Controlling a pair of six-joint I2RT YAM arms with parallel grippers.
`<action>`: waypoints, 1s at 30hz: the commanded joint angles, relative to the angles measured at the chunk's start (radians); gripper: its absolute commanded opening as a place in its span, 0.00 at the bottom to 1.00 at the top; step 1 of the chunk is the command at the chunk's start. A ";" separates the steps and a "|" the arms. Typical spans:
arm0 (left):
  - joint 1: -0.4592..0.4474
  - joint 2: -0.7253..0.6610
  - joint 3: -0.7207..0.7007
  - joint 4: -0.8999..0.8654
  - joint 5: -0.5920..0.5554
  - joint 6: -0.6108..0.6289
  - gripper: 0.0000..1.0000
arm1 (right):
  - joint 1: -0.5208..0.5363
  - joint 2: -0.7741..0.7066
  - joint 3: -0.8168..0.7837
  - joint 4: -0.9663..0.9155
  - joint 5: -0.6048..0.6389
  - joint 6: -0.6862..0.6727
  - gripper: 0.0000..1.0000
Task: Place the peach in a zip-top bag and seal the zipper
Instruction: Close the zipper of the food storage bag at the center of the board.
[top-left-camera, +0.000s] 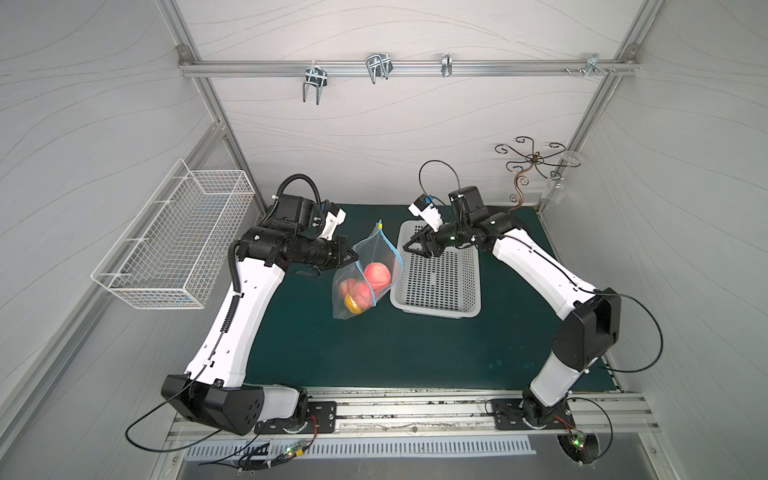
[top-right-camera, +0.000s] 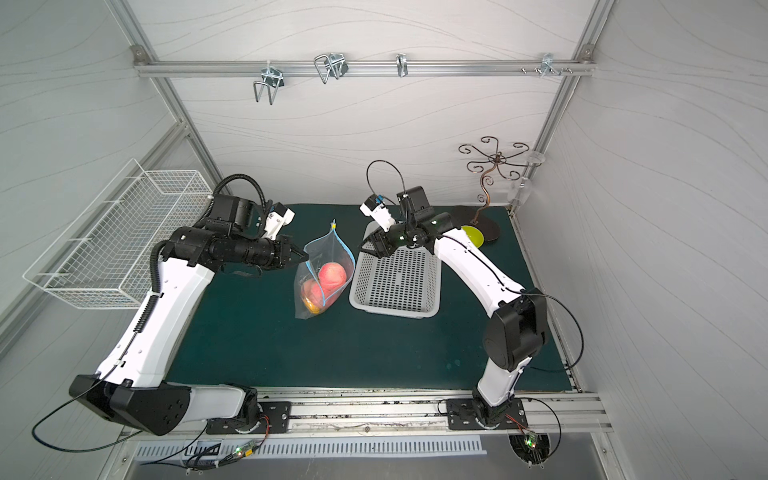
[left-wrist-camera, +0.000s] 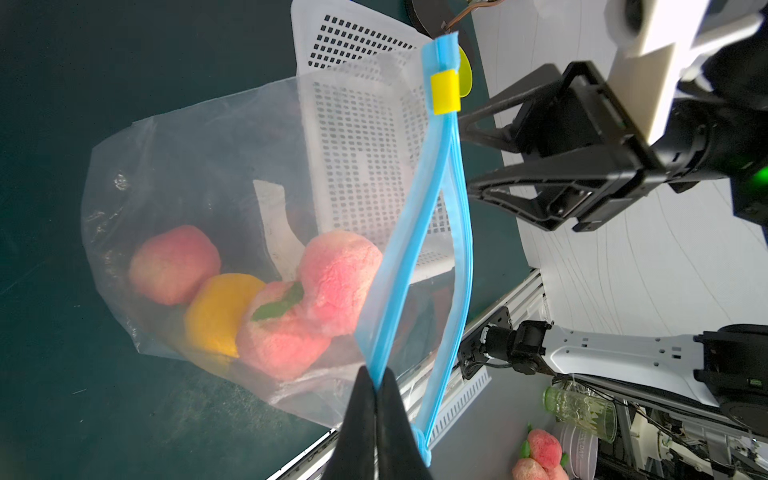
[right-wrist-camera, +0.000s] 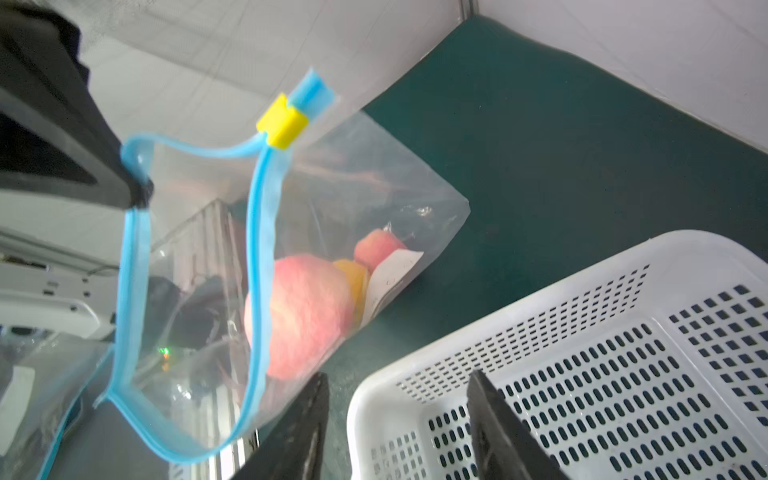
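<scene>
Zip-top bag (top-left-camera: 365, 274) sits mid-worktop (top-left-camera: 415, 353), nearer the back edge, just beside the white basket (top-left-camera: 436, 309), mouth gaping. Three peaches (left-wrist-camera: 336, 282) and a yellow-orange fruit (left-wrist-camera: 220, 311) inside. Left gripper (left-wrist-camera: 376, 388) is pinched tight on the zipper (left-wrist-camera: 419, 232). Right gripper (right-wrist-camera: 399, 376) is half-open, holding nothing, over the basket's rim.

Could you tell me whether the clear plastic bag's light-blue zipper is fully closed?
No, the light-blue zipper gapes open, its two strips joined only at the small yellow plastic slider.
</scene>
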 joint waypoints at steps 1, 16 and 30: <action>0.004 -0.012 0.050 -0.011 0.012 0.052 0.00 | 0.011 -0.075 -0.069 0.004 -0.046 -0.137 0.55; -0.050 0.077 0.095 -0.069 0.052 0.110 0.00 | 0.221 -0.101 -0.153 0.241 -0.075 0.012 0.57; -0.104 0.101 0.121 -0.123 0.042 0.166 0.00 | 0.255 -0.014 -0.122 0.420 0.162 0.228 0.55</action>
